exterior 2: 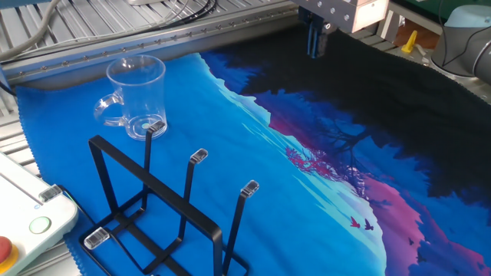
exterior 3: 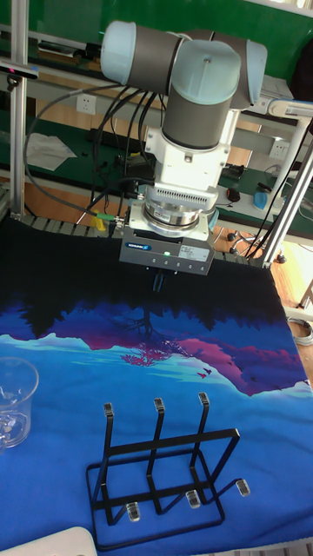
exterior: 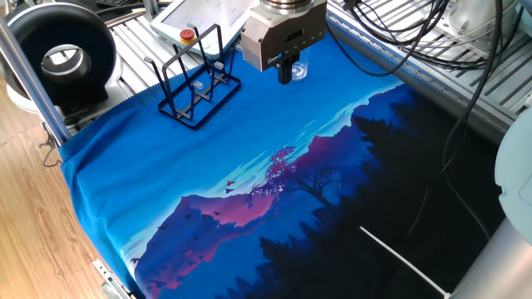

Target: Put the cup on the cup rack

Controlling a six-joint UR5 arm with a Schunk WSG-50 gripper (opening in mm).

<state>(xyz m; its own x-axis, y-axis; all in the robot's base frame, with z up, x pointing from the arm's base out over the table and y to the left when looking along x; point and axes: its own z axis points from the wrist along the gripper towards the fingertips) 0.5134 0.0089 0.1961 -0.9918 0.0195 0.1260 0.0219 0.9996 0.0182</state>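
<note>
The cup [exterior 2: 136,96] is a clear glass with a handle on its left side. It stands upright on the blue printed cloth [exterior 2: 253,161], just behind the cup rack [exterior 2: 153,207], a black wire frame with three upward prongs on each side. In one fixed view the cup [exterior: 299,70] peeks out from behind the gripper [exterior: 286,73], with the cup rack [exterior: 195,87] to the left. My gripper [exterior 2: 314,46] hangs above the cloth well to the right of the cup, fingers together, holding nothing. The tall view shows the gripper [exterior 3: 162,282] above the cloth's middle, the cup [exterior 3: 13,400] at the left edge, and the cup rack [exterior 3: 161,460] in front.
A white teach pendant [exterior: 195,21] with a red button lies on the metal rails just beyond the rack. A black round device [exterior: 62,58] sits at the table's far left corner. Cables [exterior: 416,33] hang over the rails at the right.
</note>
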